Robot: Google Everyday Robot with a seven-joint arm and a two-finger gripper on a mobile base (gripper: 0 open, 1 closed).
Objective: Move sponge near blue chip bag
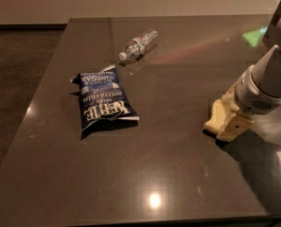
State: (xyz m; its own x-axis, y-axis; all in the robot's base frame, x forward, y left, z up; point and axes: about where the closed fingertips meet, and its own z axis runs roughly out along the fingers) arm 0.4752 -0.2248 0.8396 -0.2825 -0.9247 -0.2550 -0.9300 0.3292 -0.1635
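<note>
The glossy dark tabletop (130, 183) shows a bright glare spot near its front edge. At middle right the cream gripper (235, 126) sits low against the pale yellow foam sponge (215, 118); whether the claw is clamped on it cannot be told. A wide stretch of tabletop separates it from the crinkled navy blue chip bag (102, 103), flat at left-centre. At upper centre a clear plastic water bottle (139, 44) lies on its side.
</note>
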